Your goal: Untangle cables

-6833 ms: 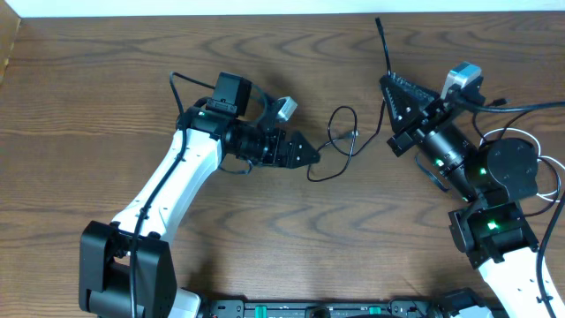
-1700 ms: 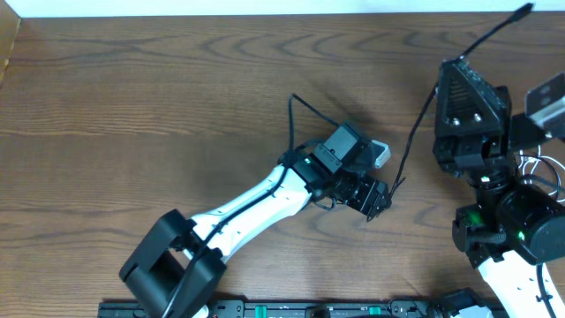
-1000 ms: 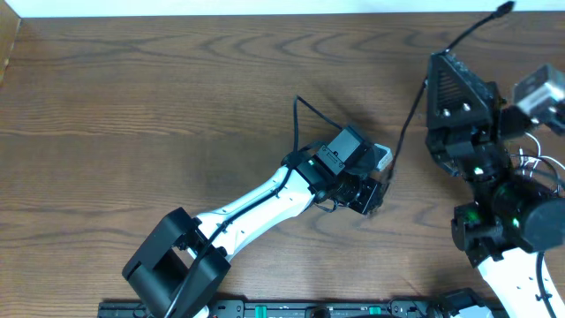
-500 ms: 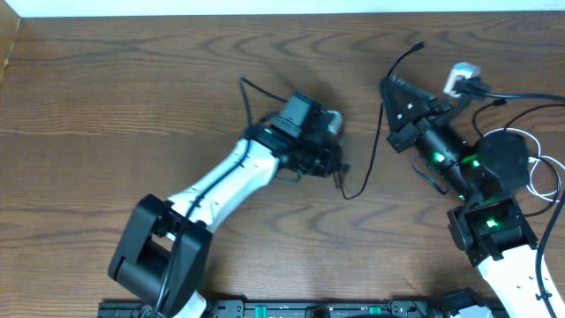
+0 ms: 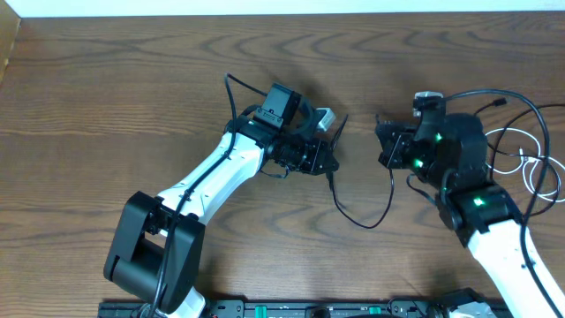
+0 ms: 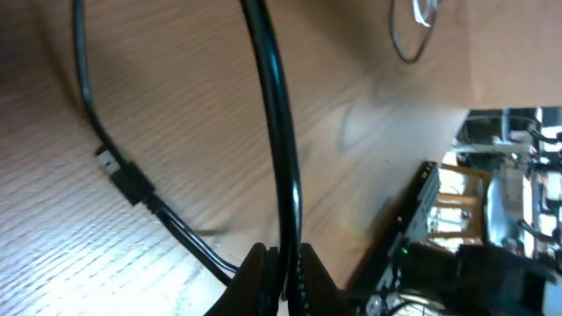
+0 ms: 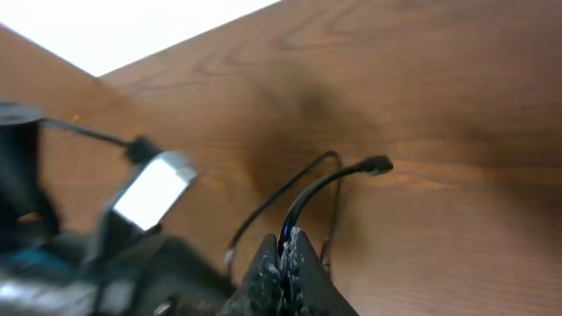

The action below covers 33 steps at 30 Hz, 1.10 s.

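**Left gripper**: closed tight on the black cable. In the left wrist view the cord is seen pinched at the tips.

**Right gripper**: likewise closed on the black cable. In the right wrist view the cord is seen rising from between the tips and ending in a small plug.

**Cables:** between the two grippers the black cable hangs in a slack U-shaped loop above the table. The white cable is found in loose loops at the table's right edge, beside the right arm (whether it touches the black one cannot be told).

**Surface and room:** dark brown wood grain is noted throughout, with a pale strip along the far edge. Beyond the table edge only blurred furnishings are seen.
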### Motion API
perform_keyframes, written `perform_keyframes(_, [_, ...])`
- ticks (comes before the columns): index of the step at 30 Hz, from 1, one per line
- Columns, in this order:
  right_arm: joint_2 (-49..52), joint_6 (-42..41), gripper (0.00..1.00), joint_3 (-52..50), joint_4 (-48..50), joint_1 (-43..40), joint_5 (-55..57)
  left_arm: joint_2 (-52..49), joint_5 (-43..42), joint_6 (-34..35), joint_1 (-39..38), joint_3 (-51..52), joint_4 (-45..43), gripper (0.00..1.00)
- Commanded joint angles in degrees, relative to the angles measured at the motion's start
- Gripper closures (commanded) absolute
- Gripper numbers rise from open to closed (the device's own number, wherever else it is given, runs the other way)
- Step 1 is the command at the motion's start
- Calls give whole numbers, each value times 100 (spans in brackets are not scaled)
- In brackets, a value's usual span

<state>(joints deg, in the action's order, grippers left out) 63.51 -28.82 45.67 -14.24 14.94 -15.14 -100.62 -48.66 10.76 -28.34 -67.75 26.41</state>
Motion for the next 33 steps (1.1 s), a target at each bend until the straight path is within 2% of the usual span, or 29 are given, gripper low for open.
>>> perform_keyframes(1, [363,68,99,28,118,-146,-267,107,-557,-348,4,50,11,92])
perform_keyframes(6, [992,-330,99,28,168,-195,-940,107,-643,-341,-2,50,28,92])
perform_keyframes(14, [1779,-966,99,31,431,-195,-1276,107,-374,-348,-378,52,184,92])
perform_keyframes(20, [1864,-1093,99,28,577,-195,-1681,107,-96,-345,-619,52,181,92])
perform_keyframes(27, [1864,-1659,99,28,706,-195,-1683,107,-98,-345,-776,52,184,92])
perform_keyframes(33, [1864,-1705,89,28,765,-195,-1950,107,-94,-345,-791,52,181,92])
